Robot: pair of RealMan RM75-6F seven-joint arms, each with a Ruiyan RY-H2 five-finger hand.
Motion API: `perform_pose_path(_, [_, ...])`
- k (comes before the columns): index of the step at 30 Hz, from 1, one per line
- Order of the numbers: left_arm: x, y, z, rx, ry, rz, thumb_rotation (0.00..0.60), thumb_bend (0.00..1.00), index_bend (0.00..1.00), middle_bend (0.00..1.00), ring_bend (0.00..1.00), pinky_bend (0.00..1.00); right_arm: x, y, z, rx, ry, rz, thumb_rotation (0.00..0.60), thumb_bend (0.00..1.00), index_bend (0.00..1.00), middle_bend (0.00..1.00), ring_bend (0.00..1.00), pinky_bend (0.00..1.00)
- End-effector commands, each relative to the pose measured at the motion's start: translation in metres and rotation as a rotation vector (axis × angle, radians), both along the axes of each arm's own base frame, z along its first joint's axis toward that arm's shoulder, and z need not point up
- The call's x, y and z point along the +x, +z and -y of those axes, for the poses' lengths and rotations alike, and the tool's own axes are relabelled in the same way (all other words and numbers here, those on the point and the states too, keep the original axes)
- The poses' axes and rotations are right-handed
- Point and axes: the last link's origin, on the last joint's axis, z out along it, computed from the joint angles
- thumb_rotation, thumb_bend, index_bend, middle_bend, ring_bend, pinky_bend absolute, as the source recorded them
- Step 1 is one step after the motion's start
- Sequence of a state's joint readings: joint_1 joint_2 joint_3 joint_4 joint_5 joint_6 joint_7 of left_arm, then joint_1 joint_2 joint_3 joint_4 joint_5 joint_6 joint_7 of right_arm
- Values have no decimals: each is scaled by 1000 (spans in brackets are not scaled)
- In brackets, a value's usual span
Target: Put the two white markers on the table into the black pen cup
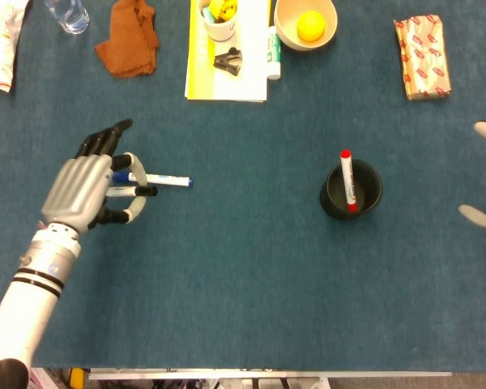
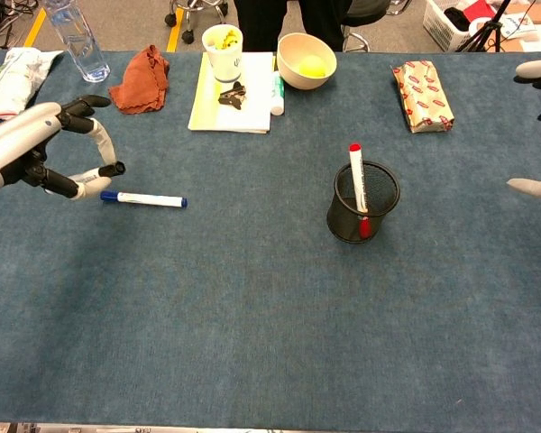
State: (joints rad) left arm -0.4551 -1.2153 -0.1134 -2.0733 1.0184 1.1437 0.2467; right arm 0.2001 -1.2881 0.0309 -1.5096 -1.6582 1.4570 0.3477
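One red-capped marker (image 2: 356,185) stands in our black mesh pen cup (image 2: 363,215), the blue-capped marker (image 2: 144,198) lies flat on the table (image 2: 270,307), left hand (image 2: 36,149) holding a black-capped marker above it, right hand (image 2: 536,126) fingertips spread at the frame edge.

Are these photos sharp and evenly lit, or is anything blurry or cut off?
Head view: even, soft light and no glare; the marker by the left robot hand is crisp. Chest view: equally sharp, with the right robot hand cut off at the frame edge.
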Motion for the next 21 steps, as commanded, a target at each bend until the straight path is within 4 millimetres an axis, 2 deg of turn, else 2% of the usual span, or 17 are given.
perform_pose_path(1, [2,11,-1,8,24,47,600,333,643,0,0,0,4,-13,1,32,3,50,600,0,183,196,157,300])
perform_pose_path(13, [5,35,-2,30,65,157,600,333,646,0,0,0,-3,-44,-1,99,-34,85,600,0,183,189,132,289])
perform_pose_path(21, [2,37,-1,31,68,155,600,333,647,0,0,0,-6,-57,-2,122,-74,137,600,0,127,145,92,269])
